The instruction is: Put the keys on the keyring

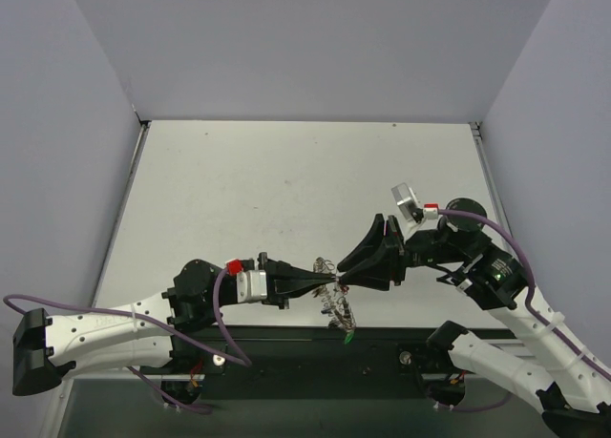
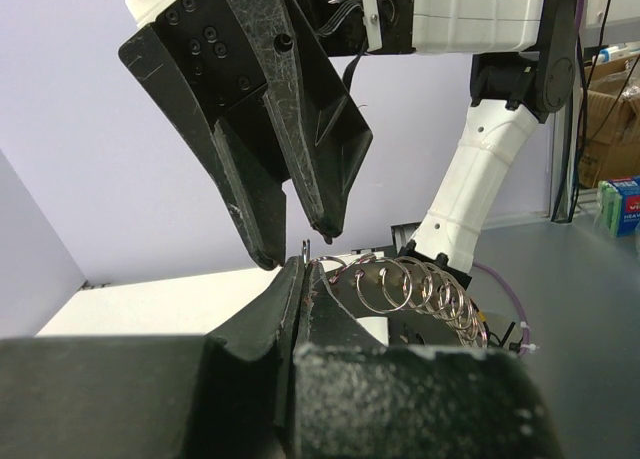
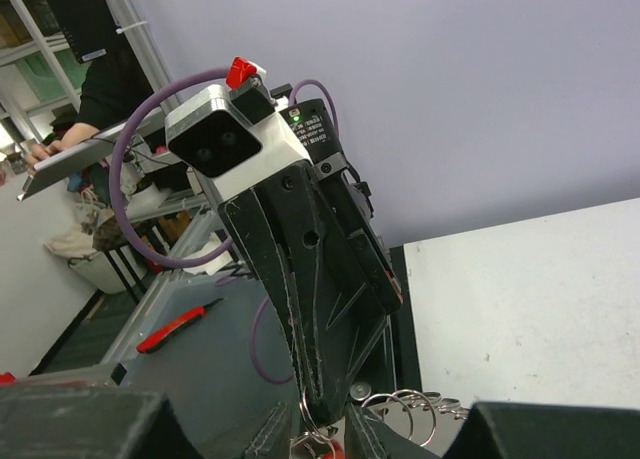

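Lilac walls (image 1: 315, 47); white table (image 1: 286, 190)

A matte white table (image 1: 286, 190) fills the centre of the top view, closed in by lavender walls (image 1: 286, 47) at left, back and right. A dark strip (image 1: 305, 366) runs along its bottom edge. Just below the centre are the keyring (image 1: 326, 265) and keys (image 1: 342, 316), held clear of the surface
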You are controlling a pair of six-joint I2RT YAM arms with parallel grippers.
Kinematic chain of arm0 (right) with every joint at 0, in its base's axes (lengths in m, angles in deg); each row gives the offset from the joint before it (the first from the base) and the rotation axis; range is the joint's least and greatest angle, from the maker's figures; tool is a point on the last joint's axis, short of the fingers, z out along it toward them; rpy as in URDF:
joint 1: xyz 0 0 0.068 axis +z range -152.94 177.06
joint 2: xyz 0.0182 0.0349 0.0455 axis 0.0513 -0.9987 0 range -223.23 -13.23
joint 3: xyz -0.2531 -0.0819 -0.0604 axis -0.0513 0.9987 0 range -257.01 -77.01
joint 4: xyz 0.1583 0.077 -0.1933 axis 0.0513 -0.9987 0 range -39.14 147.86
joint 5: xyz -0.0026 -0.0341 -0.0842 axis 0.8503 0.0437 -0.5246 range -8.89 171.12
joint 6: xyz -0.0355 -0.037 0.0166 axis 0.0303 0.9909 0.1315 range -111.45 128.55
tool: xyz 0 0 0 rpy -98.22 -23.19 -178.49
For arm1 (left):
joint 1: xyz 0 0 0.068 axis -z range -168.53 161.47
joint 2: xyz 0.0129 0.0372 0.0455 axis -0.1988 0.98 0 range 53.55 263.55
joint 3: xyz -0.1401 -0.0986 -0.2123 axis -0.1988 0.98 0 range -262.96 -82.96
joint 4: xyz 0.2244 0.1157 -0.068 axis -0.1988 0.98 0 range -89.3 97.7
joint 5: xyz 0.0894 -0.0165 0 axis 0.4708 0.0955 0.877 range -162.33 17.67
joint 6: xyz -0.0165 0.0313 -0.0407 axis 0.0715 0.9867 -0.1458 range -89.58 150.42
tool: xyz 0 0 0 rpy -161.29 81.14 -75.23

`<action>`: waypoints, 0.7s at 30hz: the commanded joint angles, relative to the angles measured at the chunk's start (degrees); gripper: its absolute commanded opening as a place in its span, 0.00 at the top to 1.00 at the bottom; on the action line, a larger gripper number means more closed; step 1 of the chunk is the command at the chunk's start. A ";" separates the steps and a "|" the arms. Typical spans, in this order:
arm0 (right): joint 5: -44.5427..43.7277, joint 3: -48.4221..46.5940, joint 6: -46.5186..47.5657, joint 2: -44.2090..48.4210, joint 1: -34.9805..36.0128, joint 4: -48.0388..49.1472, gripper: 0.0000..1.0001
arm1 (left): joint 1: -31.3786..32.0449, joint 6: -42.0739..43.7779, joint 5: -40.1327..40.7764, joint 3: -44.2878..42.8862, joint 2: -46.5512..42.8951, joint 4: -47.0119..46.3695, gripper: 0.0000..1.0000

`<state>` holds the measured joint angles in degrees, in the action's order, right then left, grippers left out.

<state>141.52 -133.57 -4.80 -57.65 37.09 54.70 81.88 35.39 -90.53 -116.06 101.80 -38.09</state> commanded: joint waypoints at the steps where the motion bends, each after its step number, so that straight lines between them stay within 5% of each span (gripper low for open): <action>1: 0.60 0.48 0.33 0.13 0.75 4.04 0.72 | 0.08 -0.58 1.15 -1.62 -0.61 -5.86 1.00; 8: -0.11 0.83 0.42 -0.05 1.28 3.69 0.82 | 0.08 -0.49 1.23 -1.61 -0.70 -5.86 1.00; 14: -0.99 0.74 0.77 -0.22 1.54 3.33 1.00 | 0.08 -0.58 1.23 -1.61 -0.26 -6.04 1.00; 21: -1.52 0.22 1.04 -0.49 1.72 1.40 1.00 | 0.16 -0.67 1.32 -1.79 0.27 -6.21 1.00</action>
<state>140.01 -133.09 -4.62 -57.52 38.03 54.63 81.86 35.00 -90.09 -116.06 101.91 -38.09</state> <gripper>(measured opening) 0.034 0.023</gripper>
